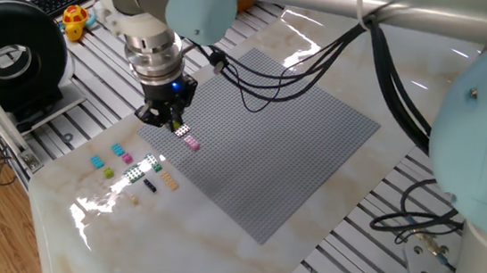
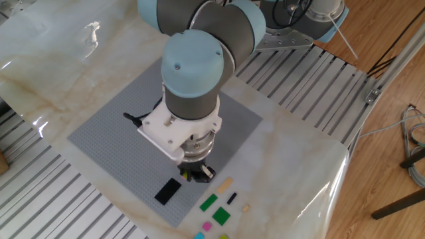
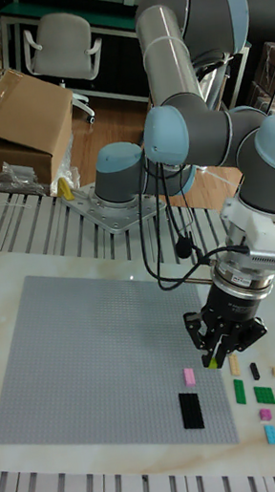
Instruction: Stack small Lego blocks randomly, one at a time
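Observation:
My gripper (image 1: 168, 119) (image 2: 192, 174) (image 3: 219, 356) is shut on a small yellow-green Lego block (image 3: 214, 360) and hangs over the left corner of the grey baseplate (image 1: 271, 138). Just beside it on the plate sit a pink block (image 1: 191, 142) (image 3: 189, 376) and a flat black block (image 2: 168, 191) (image 3: 190, 409). More small blocks lie loose on the marble next to the plate: tan (image 3: 235, 364), green (image 3: 240, 391) (image 2: 208, 202), cyan (image 1: 97, 160) and pink (image 1: 117, 149). The arm hides the pink block on the plate in the other fixed view.
A black round device (image 1: 7, 56) and a yellow toy (image 1: 75, 18) stand beyond the marble's corner. Black cables (image 1: 256, 81) trail from the wrist over the plate. Slatted aluminium rails (image 2: 319, 93) border the table.

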